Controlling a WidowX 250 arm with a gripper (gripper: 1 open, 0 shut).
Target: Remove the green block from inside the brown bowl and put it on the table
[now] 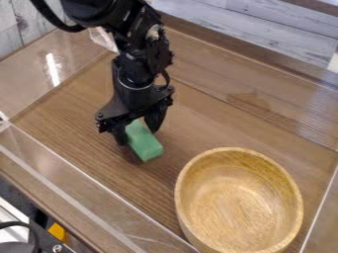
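On the table point(251, 104), left of the middle, the black robot arm point(122, 40) reached down from the upper left with its gripper point(132, 126) pointing steeply at the wood. The green block point(144, 144) lay on the tabletop directly under the gripper, its upper end between the two black fingers point(109, 126) and its lower end poking out toward the front. The block looked slightly tilted, running from upper left to lower right. Whether the fingers pressed on it or stood just clear of its sides could not be told, since the dark parts blended together around the block's top.

The brown bowl point(193, 178) sat at the lower right, near the block but apart from it, with a strip of bare wood between them. The bowl was upright, its thick rim pale and its grained inside holding nothing. A clear plastic wall point(79, 193) ran along the front edge of the table, and another bordered the far side, catching bright reflections at the upper left.
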